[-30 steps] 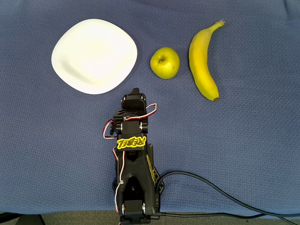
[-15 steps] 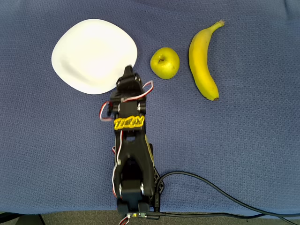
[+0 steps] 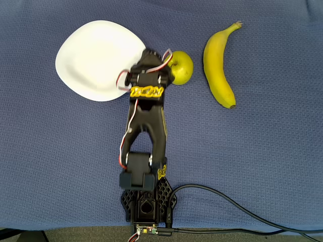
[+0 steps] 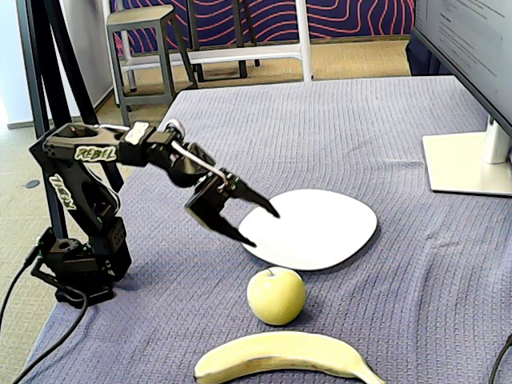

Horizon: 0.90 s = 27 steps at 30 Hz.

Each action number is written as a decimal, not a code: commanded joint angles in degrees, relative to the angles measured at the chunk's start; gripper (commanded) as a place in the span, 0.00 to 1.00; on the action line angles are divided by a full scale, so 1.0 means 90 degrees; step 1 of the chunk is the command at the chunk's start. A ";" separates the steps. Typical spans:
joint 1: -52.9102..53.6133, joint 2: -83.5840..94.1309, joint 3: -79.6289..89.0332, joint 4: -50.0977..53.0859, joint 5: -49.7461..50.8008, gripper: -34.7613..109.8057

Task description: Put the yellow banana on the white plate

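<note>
The gripper (image 4: 256, 224) hangs partly open and empty over the plate (image 3: 91, 55) edge — the banana (image 3: 218, 65) lies at three o'clock, past the apple (image 3: 182, 67), ready to grab.

It looks like an office or lab workspace: a table (image 4: 360, 120) draped in blue-grey cloth, a monitor (image 4: 468, 48) on its stand at the right, and at the far end 2 metal stools (image 4: 148, 40) before a red-striped wall panel (image 4: 352, 16).
</note>
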 commanded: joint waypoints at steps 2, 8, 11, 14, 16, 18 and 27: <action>-0.0020 -0.0361 -0.2051 0.1387 0.0195 0.35; 0.0098 -0.0469 -0.3623 0.2822 0.0430 0.36; 0.0430 -0.0713 -0.3555 0.2734 -0.0176 0.36; 0.0879 -0.0977 -0.3301 0.2295 -0.0918 0.35; 0.1162 -0.1172 -0.3213 0.2002 -0.1504 0.35; 0.1426 -0.1436 -0.3213 0.1689 -0.1953 0.34; 0.2119 -0.2832 -0.4326 0.1816 -0.3994 0.33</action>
